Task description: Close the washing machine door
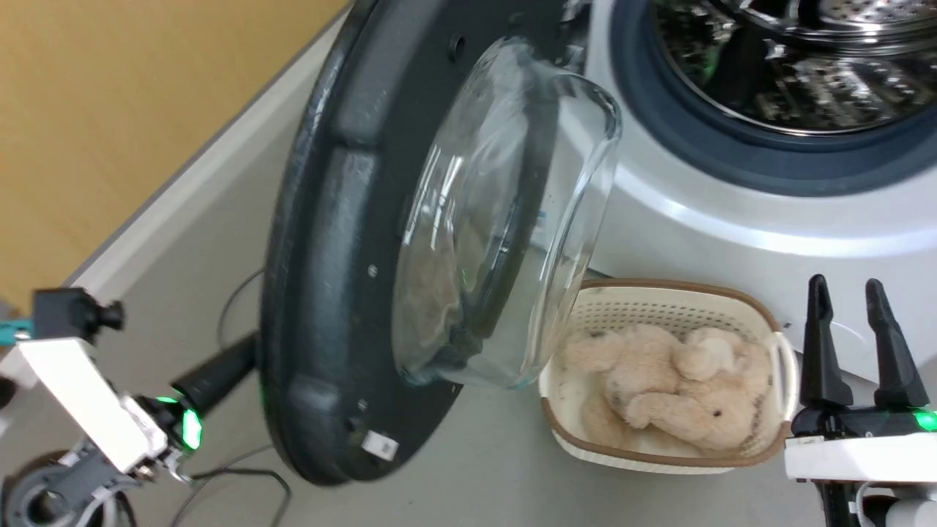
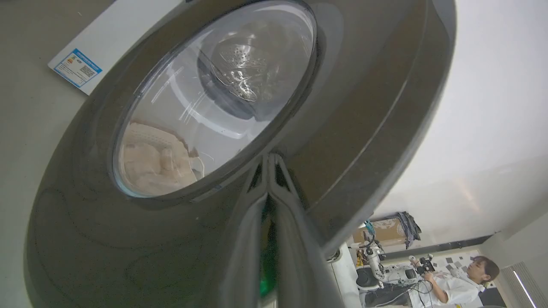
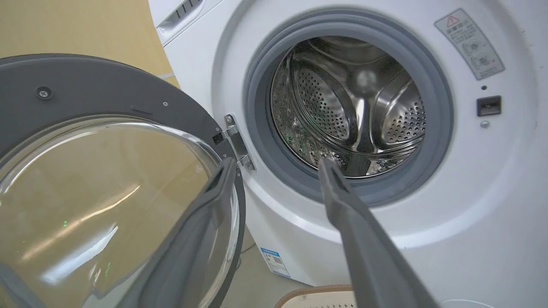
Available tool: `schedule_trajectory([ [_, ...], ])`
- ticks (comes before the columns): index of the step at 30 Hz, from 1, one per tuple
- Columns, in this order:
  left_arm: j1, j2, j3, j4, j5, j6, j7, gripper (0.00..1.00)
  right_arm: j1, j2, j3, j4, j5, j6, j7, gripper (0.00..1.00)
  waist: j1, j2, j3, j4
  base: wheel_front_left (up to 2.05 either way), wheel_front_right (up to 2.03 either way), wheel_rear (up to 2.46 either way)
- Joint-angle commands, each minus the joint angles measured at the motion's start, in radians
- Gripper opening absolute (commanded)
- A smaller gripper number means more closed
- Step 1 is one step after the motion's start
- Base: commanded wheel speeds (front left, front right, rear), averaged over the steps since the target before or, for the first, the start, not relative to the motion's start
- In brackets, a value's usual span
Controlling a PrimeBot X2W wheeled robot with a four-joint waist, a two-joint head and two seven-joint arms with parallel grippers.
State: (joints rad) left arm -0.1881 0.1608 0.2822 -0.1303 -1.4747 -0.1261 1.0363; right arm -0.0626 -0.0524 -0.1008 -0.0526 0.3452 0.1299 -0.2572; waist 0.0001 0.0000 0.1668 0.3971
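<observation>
- The door [image 1: 329, 241] of the white washer [image 1: 732, 219] stands open. It is swung out on its hinge [image 3: 237, 141] at the left of the opening, roughly square to the washer's front. Its glass bowl [image 1: 505, 219] bulges toward the right of the head view.
- The steel drum [image 3: 355, 102] lies uncovered.
- The left gripper [image 2: 269, 159] is on the far side of the door, at its glossy outer face. Its two fingers are pressed together with nothing between them. In the left wrist view their tips appear to touch the black rim just beside the round glass.
- The right gripper [image 1: 846, 287] hangs low before the washer, well apart from the door, fingers spread and holding nothing.
- A cream basket [image 1: 659, 287] with a plush toy [image 1: 681, 388] sits just beside the washer's front, below the glass bowl.
- Step in hand, as I judge it: pushing the door shut, with the left fingertips as the pusher.
- The next move likely calls for a steady push following the door's arc toward the opening until it seats. The tips could slip on the glossy rim. I cannot tell whether the bowl clears the basket.
</observation>
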Motion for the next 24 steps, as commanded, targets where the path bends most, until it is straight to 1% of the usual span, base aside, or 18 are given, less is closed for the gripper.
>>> schedule_trajectory([
  [1,0.017,-0.014,-0.013,-0.013,-0.006,-0.004,0.008,0.0,0.007,0.002,-0.006,-0.007,0.008,0.001,-0.005,1.0,-0.0001,0.0,-0.012,-0.026,0.0,0.0,0.0],
  [7,0.062,-0.055,-0.074,-0.062,-0.013,-0.004,0.023,0.0,0.018,0.002,-0.008,-0.013,0.006,0.001,-0.005,1.0,-0.0001,0.0,-0.022,-0.096,0.0,0.0,0.0],
  [13,0.081,-0.087,-0.135,-0.084,-0.019,-0.004,0.002,0.0,0.019,0.002,-0.01,-0.02,0.008,0.001,-0.005,1.0,-0.0001,0.0,-0.019,-0.185,0.0,0.0,0.0],
  [24,0.05,-0.106,-0.253,-0.074,-0.029,-0.004,-0.067,0.0,0.01,0.002,-0.01,-0.036,0.016,0.001,-0.005,1.0,-0.0001,0.0,0.026,-0.38,0.0,0.0,0.0],
])
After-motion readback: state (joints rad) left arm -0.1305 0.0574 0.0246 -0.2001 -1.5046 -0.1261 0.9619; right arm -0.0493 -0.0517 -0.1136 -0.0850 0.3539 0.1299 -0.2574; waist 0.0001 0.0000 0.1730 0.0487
